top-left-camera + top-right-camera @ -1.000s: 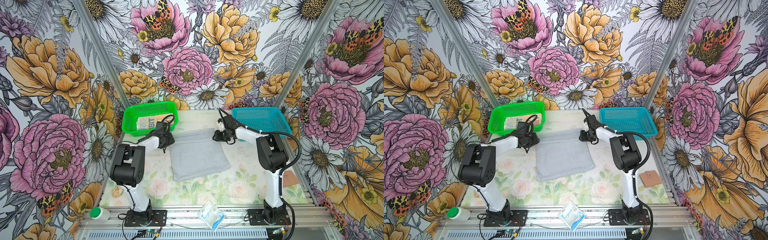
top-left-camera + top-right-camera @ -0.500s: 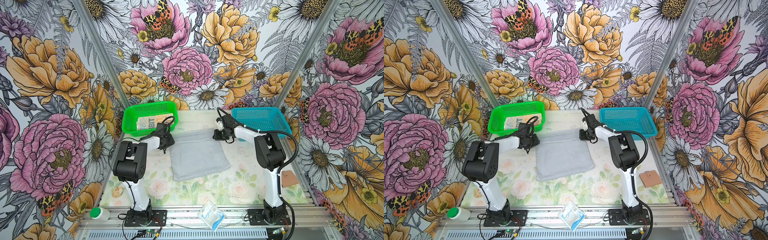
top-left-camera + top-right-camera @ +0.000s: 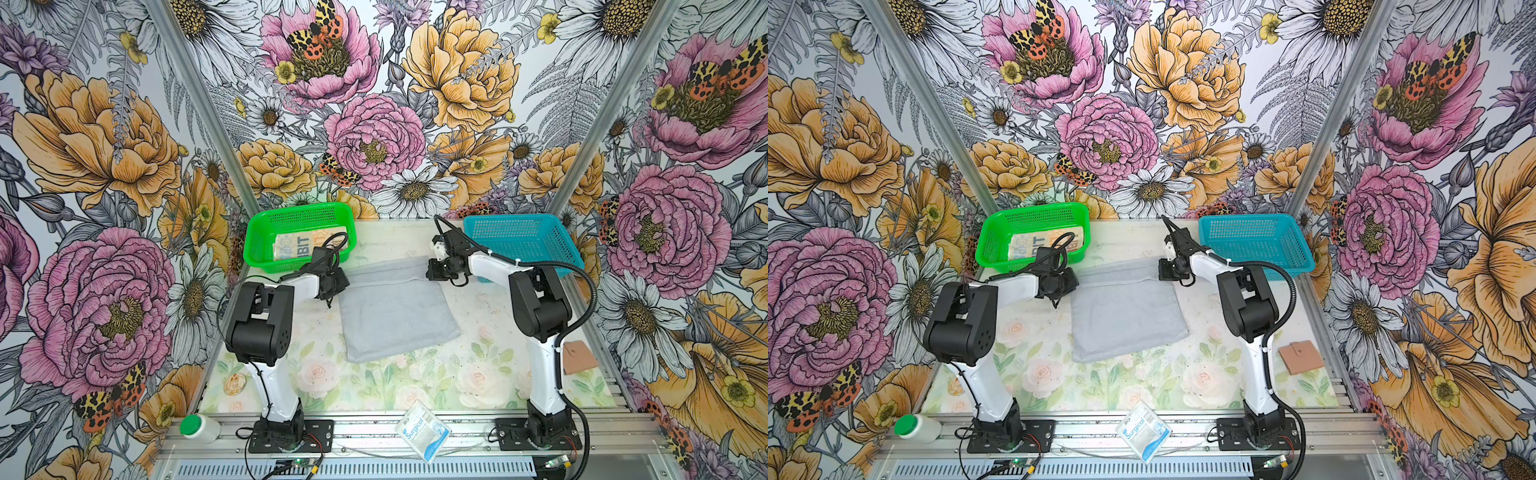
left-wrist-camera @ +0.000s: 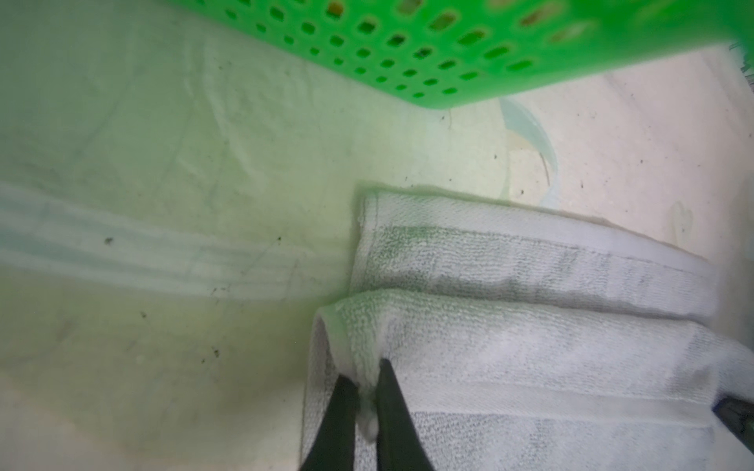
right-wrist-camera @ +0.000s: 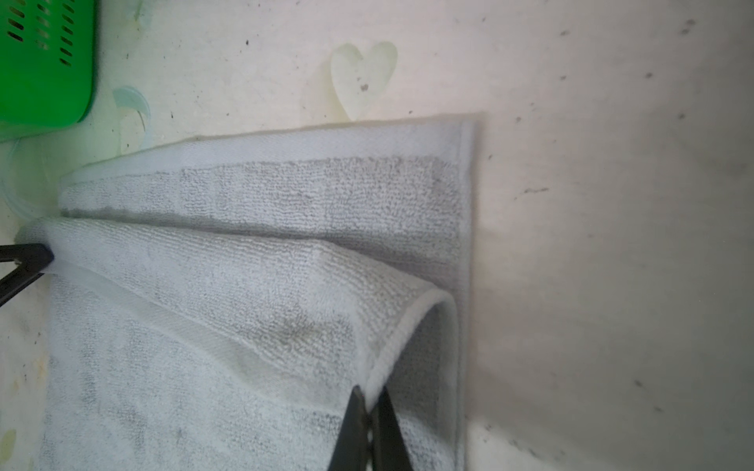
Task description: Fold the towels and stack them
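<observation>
While clenched on the two far corners of the grey towel (image 3: 395, 316), left end effector (image 4: 363, 369) and right end effector (image 5: 370, 389) level across its width, equally near. Rest flat on the counter (image 3: 478, 374), stretching toward the bases; likely fold line crosswise.

White arm links (image 3: 277, 388), black joints (image 3: 259, 324), black cables (image 3: 594, 297), slim black jaws.

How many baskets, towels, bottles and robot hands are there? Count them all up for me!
Baskets: 2 (green basket, blue basket)
Towels I can make out: 2 (grey towel, lettered towel)
Bottles: 1 (white bottle)
Robot hands: 2 (left hand, right hand), both pinching the grey towel
Total: 7
</observation>
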